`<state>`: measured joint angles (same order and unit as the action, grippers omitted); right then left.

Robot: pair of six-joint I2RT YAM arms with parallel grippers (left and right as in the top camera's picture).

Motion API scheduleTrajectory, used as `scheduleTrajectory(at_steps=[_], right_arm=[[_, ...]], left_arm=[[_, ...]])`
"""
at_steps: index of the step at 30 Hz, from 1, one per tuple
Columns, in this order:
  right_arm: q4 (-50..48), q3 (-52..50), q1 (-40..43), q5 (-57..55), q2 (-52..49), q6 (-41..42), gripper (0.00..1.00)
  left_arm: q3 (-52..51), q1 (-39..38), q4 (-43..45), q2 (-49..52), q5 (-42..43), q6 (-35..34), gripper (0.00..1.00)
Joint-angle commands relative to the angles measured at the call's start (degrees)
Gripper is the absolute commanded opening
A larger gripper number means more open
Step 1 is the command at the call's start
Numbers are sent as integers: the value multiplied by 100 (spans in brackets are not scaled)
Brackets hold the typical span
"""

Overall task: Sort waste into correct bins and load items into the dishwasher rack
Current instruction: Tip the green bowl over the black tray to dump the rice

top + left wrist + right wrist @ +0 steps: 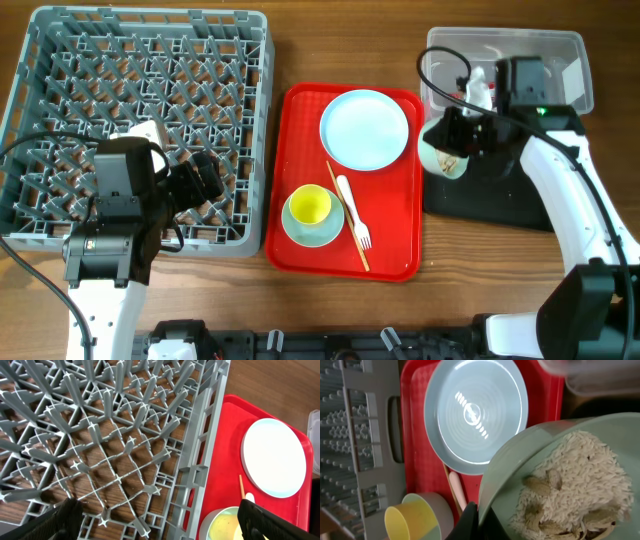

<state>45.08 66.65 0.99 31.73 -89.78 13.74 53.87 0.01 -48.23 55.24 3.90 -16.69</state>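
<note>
My right gripper [452,138] is shut on the rim of the mint-green bowl [443,160], held tilted over the black tray [480,200] just in front of the clear tub [560,50]. In the right wrist view the fingers [479,516] pinch the bowl [520,470], which holds white rice and beige food scraps [555,510]. My left gripper [198,182] is open and empty above the front right part of the grey rack [60,60]; in the left wrist view [160,529] its fingers straddle the rack's wall [200,470]. A white scrap with some red [480,88] lies in the tub.
The red serving tray [300,110] lies between rack and bins. On it are the pale blue plate [365,128], the yellow cup [309,204] in the light green bowl [318,236], the white fork [356,218] and the wooden stick [340,195].
</note>
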Motion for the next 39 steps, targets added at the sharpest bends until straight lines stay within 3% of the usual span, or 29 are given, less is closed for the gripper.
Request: scheduleTrajectory(at_steps=[1, 11, 20, 39], right_arm=[[-433, -616, 367, 1176, -90, -170, 4], [-2048, -1781, 1611, 2879, -103, 754, 4], [-3633, -2605, 2524, 4072, -249, 2618, 4], [-4870, -2693, 3910, 5901, -271, 4806, 4]], left_arm=[[111, 15, 15, 7, -57, -31, 100], [111, 15, 15, 7, -57, -31, 100], [111, 15, 13, 7, -55, -31, 100], [111, 15, 15, 7, -57, -31, 100]])
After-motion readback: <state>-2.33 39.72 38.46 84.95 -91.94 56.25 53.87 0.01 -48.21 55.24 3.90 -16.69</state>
